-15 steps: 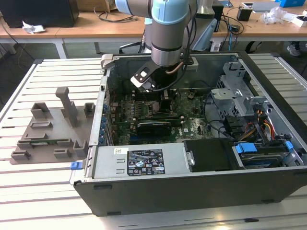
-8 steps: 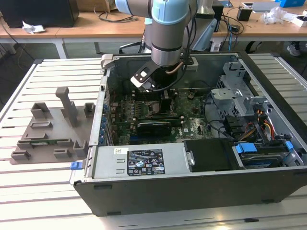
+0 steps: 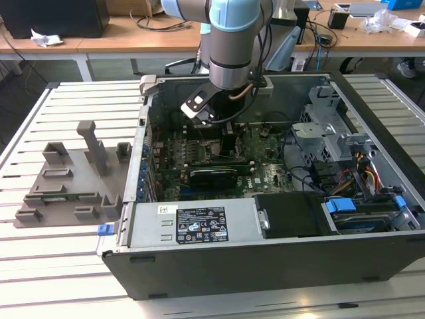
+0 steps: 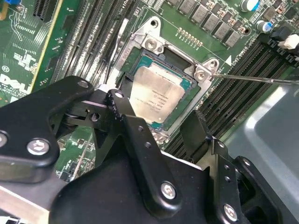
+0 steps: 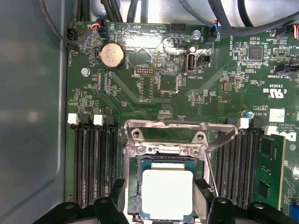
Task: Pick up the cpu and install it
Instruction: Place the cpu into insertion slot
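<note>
The cpu (image 5: 167, 194), a silvery square chip with a pale rim, lies flat in the motherboard socket (image 5: 133, 186); it also shows in the second wrist view as the cpu (image 4: 154, 95). My gripper (image 5: 161, 200) hangs low over it, open, with one black finger on each side of the chip and a small gap to its edges. In the second wrist view the gripper (image 4: 159, 105) straddles the chip the same way, and the fingers (image 4: 124, 100) hold nothing. In the exterior view the gripper (image 3: 222, 136) reaches down into the open computer case (image 3: 265, 266).
The socket's metal load plate (image 5: 173, 133) stands swung open and its thin lever (image 4: 252, 78) sticks out sideways. Memory slots (image 5: 93, 163) flank the socket. The case's grey wall (image 5: 32, 116) is close by. A grey tray with upright blocks (image 3: 70, 179) sits at the exterior view's left.
</note>
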